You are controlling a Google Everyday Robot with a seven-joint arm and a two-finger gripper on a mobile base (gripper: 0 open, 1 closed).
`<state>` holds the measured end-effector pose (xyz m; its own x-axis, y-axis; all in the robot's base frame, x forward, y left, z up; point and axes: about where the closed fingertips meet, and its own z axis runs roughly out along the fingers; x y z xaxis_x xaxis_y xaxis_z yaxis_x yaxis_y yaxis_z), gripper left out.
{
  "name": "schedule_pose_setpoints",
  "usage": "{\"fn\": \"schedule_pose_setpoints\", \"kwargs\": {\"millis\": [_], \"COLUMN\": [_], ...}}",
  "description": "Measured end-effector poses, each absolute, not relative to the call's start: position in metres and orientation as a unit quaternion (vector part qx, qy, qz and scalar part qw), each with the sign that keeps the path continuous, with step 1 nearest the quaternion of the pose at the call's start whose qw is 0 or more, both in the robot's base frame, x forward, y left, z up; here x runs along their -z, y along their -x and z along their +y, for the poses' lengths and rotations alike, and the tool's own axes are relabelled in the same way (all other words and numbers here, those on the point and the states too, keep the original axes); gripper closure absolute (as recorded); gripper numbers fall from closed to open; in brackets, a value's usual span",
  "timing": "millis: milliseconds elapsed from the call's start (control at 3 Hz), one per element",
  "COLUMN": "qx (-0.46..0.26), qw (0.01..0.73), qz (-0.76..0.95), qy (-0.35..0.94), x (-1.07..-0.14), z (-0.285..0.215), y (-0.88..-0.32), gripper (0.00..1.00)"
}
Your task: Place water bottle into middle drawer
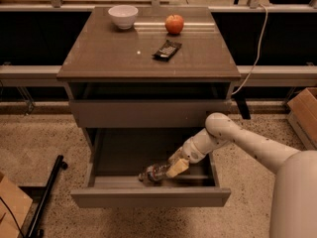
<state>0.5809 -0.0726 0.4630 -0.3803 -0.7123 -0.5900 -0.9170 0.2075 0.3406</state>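
Observation:
The middle drawer [148, 197] is pulled out at the bottom of the grey-brown cabinet, and its dark tray is open to view. The water bottle [153, 173], clear and crinkled, lies on its side low in the tray near the front wall, neck pointing left. My gripper [174, 168] reaches into the drawer from the right. Its tan fingers [177, 167] are open around the bottle's right end. My white arm [247, 143] comes in over the drawer's right side.
Above the open drawer is a shut twin drawer with a broad front [148, 113]. On the cabinet top are a white bowl [123, 16], a red apple [174, 24] and a black snack packet [167, 49]. There is a cardboard box [304, 113] at the right and a black pole [47, 195] on the floor at the left.

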Motion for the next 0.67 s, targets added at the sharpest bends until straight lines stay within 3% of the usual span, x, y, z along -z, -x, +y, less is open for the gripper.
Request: {"fn": "schedule_pose_setpoints", "kwargs": {"millis": [333, 667], "qx": [-0.335, -0.335], "qw": [0.148, 0.148], "qz": [0.761, 0.761], "qy": [0.535, 0.535], "x": [-0.4608, -0.4608], "z": [-0.0715, -0.0715], "y": [-0.5765, -0.5765], "gripper": [0.00, 0.00]}}
